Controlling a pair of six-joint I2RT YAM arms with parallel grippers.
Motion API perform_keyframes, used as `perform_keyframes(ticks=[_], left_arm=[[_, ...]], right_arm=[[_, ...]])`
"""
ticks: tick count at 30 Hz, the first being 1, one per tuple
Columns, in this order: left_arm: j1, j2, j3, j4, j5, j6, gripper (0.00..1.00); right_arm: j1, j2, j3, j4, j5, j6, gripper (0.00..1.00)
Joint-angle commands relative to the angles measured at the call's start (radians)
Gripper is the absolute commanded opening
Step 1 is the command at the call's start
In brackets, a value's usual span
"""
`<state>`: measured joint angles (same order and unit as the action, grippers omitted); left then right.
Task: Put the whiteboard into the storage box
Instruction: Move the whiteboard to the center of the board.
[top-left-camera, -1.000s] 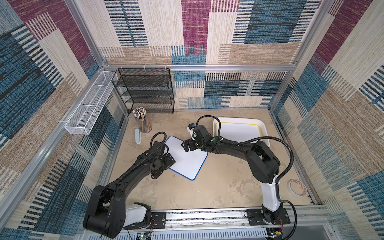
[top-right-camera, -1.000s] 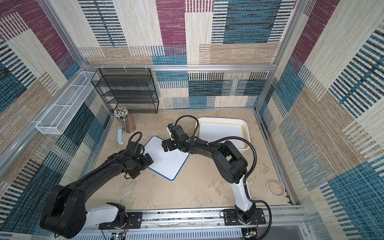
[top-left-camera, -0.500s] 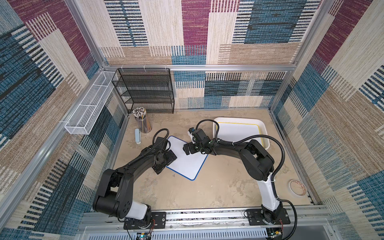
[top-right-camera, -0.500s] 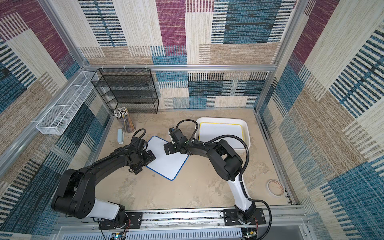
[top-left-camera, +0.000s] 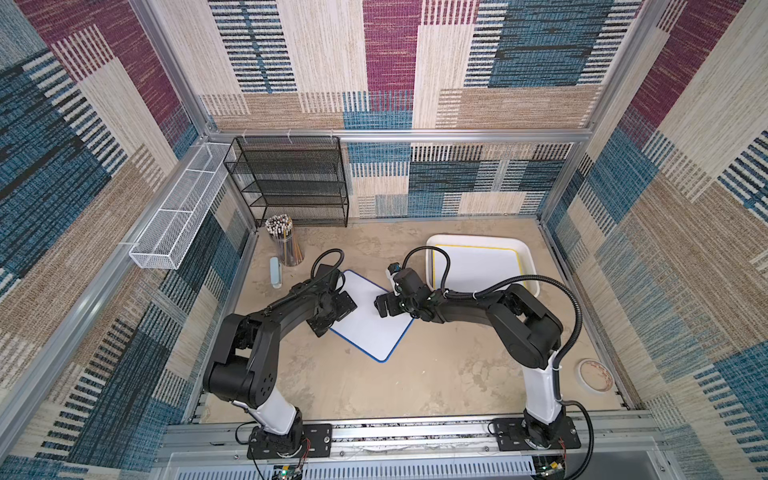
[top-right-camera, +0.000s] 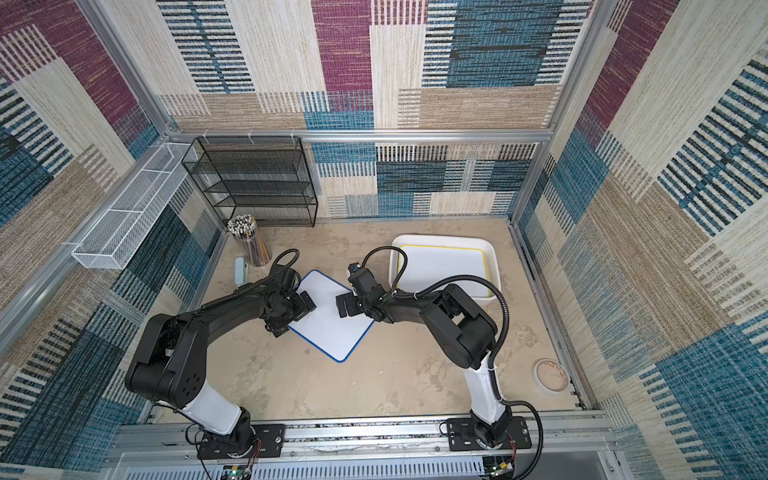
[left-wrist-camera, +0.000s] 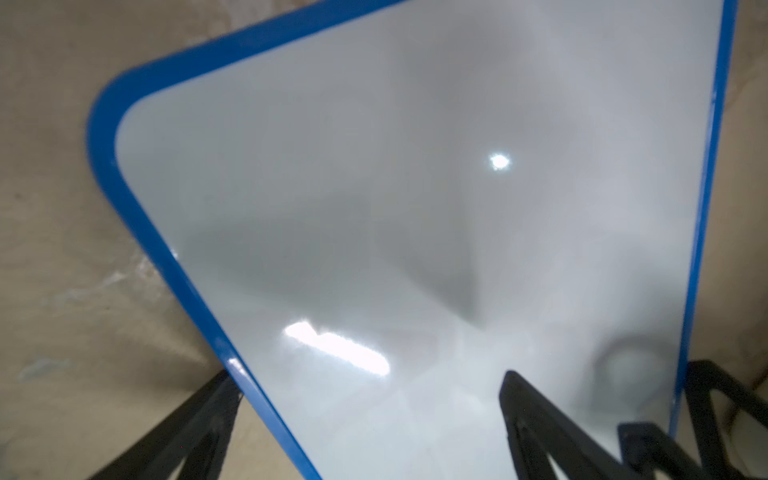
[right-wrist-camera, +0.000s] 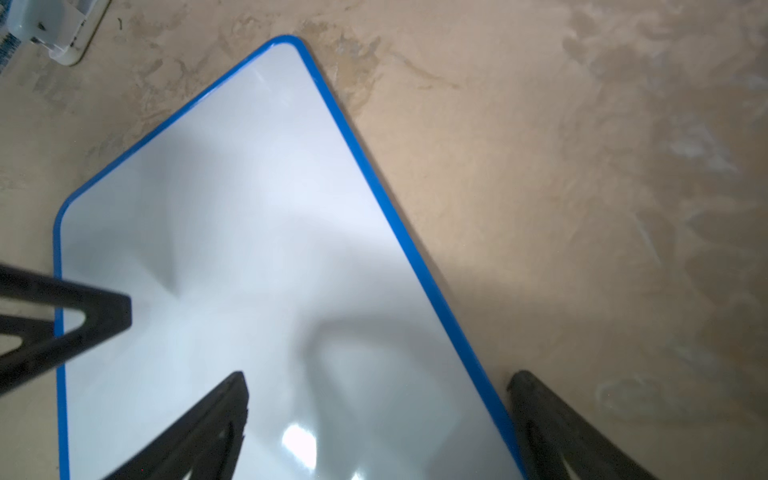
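The blue whiteboard (top-left-camera: 370, 322) lies cornerwise in the middle of the counter (top-left-camera: 436, 374). It is left of the box (top-left-camera: 478, 241) at the far right, which holds 1 yellow whiteboard (top-left-camera: 478, 270). The left pincer (top-left-camera: 334, 316) sits at the blue whiteboard's left edge with jaws apart, 1 finger over the white face and 1 outside the rim. The right pincer (top-left-camera: 390, 308), jaws likewise apart, straddles the far-right edge the same way, clamped on nothing.
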<state>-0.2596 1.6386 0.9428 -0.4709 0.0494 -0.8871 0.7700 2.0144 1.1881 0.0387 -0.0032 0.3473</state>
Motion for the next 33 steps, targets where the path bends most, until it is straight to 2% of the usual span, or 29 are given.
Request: perform_keyframes(ticks=[1, 6, 12, 20, 27, 33], left_arm=[[0.0, 0.05, 0.048, -0.009, 0.01, 0.058, 1.0], [0.0, 0.122, 0.124, -0.023, 0.036, 0.1, 1.0], [-0.002, 0.183, 0.182, -0.075, 0.082, 0.153, 1.0], [-0.003, 0.122, 0.106, -0.073, 0.072, 0.232, 1.0], [-0.006, 0.095, 0.072, -0.116, 0.014, 0.224, 1.0], [-0.009, 0.067, 0.027, -0.126, 0.046, 0.213, 1.0]], right_arm=[[0.036, -0.033, -0.064, -0.017, -0.017, 0.089, 0.99], [0.126, -0.088, -0.151, -0.005, 0.029, 0.187, 0.99], [0.245, -0.186, -0.273, 0.03, 0.15, 0.361, 1.0], [0.258, -0.258, -0.352, 0.035, 0.282, 0.476, 1.0], [0.258, -0.209, -0.319, -0.013, 0.36, 0.585, 1.0], [0.267, -0.158, -0.281, -0.05, 0.416, 0.63, 1.0]])
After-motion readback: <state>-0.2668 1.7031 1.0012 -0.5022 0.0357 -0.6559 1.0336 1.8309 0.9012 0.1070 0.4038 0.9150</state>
